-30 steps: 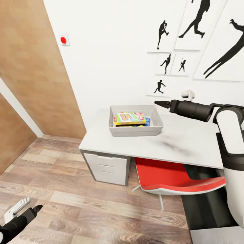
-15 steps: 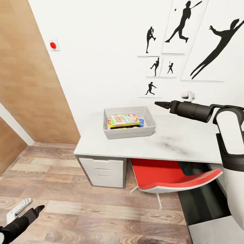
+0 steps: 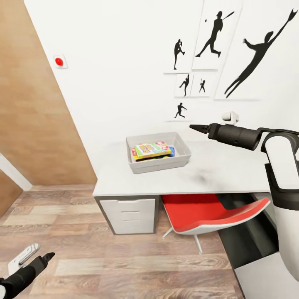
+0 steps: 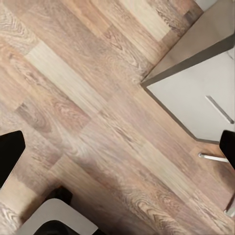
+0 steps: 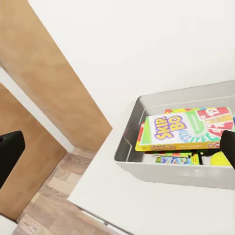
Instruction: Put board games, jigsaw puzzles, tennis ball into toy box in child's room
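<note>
My right hand (image 3: 195, 128) hangs in the air over the light grey bench (image 3: 216, 172), its fingers spread wide and holding nothing, pointing toward nine o'clock. The toy box (image 3: 157, 156) sits on the bench at about seven o'clock from that hand, near the bench's far left corner, apart from my fingers. Inside it lies a stack of board games (image 3: 151, 149); through my right wrist camera the top one (image 5: 188, 129) is a green-edged box, lying flat over others, with a yellow-green curve, perhaps the tennis ball (image 5: 223, 159), showing at the box's edge beside it. My left hand (image 3: 45, 257) hangs low over the wood-plank floor (image 3: 124, 257), at seven o'clock from the bench, fingers apart and empty. A red chair (image 3: 207, 216) is tucked under the bench, just beside the white drawers (image 3: 131, 214).
</note>
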### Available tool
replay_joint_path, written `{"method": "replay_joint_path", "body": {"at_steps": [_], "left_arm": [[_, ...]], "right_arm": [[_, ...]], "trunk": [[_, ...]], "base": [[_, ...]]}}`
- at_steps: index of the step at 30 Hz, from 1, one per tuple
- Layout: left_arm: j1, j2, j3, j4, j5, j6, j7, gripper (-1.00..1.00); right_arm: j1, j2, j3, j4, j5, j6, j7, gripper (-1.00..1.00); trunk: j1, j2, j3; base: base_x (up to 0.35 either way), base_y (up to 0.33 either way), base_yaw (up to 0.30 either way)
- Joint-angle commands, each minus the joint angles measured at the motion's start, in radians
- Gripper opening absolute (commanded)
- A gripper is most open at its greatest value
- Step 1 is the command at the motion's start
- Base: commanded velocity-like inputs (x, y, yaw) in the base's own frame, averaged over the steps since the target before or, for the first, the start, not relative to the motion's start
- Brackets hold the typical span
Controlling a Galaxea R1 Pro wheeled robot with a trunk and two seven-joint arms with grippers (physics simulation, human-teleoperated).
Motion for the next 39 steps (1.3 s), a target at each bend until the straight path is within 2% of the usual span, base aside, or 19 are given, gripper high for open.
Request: {"method": "replay_joint_path", "body": {"at_steps": [1, 12, 18, 20, 21, 27, 30, 39], "left_arm": [[0.0, 0.0, 0.0, -0.001, 0.011, 0.002, 0.009, 1.0], [-0.001, 0.0, -0.001, 0.007, 0.007, 0.001, 0.009, 1.0], [-0.001, 0.0, -0.001, 0.013, 0.005, 0.0, 0.01, 1.0], [-0.001, 0.0, -0.001, 0.015, 0.005, 0.0, 0.01, 1.0], [-0.001, 0.0, -0.002, 0.017, 0.004, -0.001, 0.01, 1.0], [-0.001, 0.0, -0.002, 0.021, 0.004, -0.001, 0.011, 1.0], [-0.001, -0.001, -0.003, 0.031, 0.003, -0.002, 0.011, 1.0], [-0.002, -0.001, -0.003, 0.063, 0.003, -0.005, 0.011, 1.0]], "right_arm": [[-0.001, 0.0, 0.001, 0.0, 0.008, 0.003, 0.006, 1.0], [-0.001, -0.001, 0.003, 0.0, 0.008, 0.003, 0.008, 1.0], [-0.001, -0.007, 0.0, 0.0, 0.008, 0.003, 0.008, 1.0], [-0.001, -0.016, 0.0, 0.0, 0.008, 0.003, 0.009, 1.0], [-0.002, -0.029, -0.001, 0.0, 0.008, 0.003, 0.011, 1.0], [-0.002, -0.047, -0.008, 0.0, 0.008, 0.003, 0.012, 1.0], [-0.003, -0.064, -0.014, 0.0, 0.008, 0.003, 0.014, 1.0], [-0.003, -0.085, -0.026, 0.0, 0.008, 0.003, 0.016, 1.0]], "trunk": [[0.001, -0.002, 0.0], [0.001, -0.002, 0.016], [0.001, -0.002, 0.025], [0.001, -0.002, 0.028], [0.001, -0.002, 0.029], [0.001, -0.002, 0.038], [0.001, -0.002, 0.043], [0.001, -0.002, 0.056]], "base": [[0.0, 0.311, -0.197], [0.0, 0.311, -0.197], [0.0, 0.16, -0.197], [0.0, 0.075, -0.197], [0.0, 0.034, -0.197], [0.0, 0.02, -0.197], [0.0, 0.009, -0.197], [0.0, 0.004, -0.197]]}}
